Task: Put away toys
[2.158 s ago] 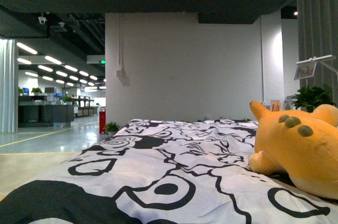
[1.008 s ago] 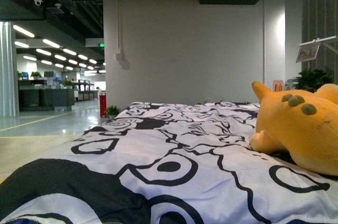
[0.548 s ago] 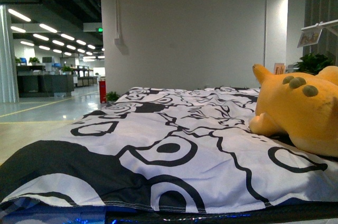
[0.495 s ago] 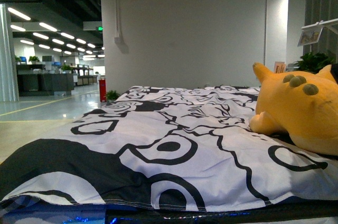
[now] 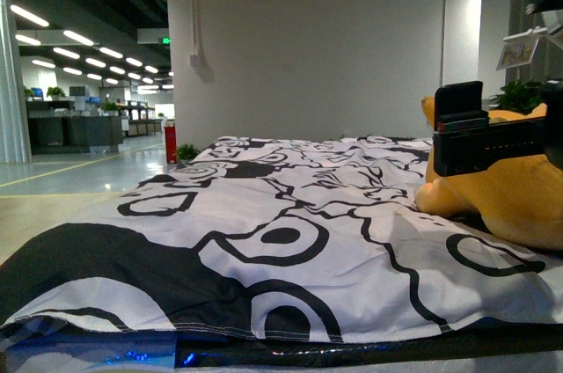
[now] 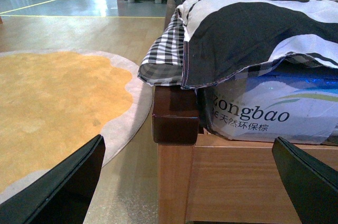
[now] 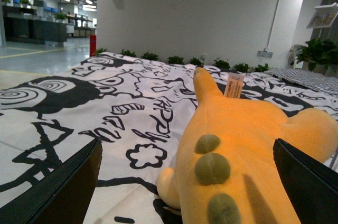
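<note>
The yellow-orange plush toy lies on the bed at the right, partly hidden by my right gripper, which hovers open in front of it. In the right wrist view the plush toy fills the space between the wide-open jaws, with three olive-tan bumps and a paper tag near its pointed ear. My right gripper is just above it and not touching. My left gripper is open, low beside the bed's wooden corner, holding nothing.
The bed carries a black-and-white patterned cover. The wooden bed frame and its dark corner post stand right before the left gripper. A round orange rug lies on the floor beside it. Potted plants stand behind the bed.
The view has tilted down, so the bed's front edge now shows. My right gripper has come into the front view at the right, in front of the plush toy.
</note>
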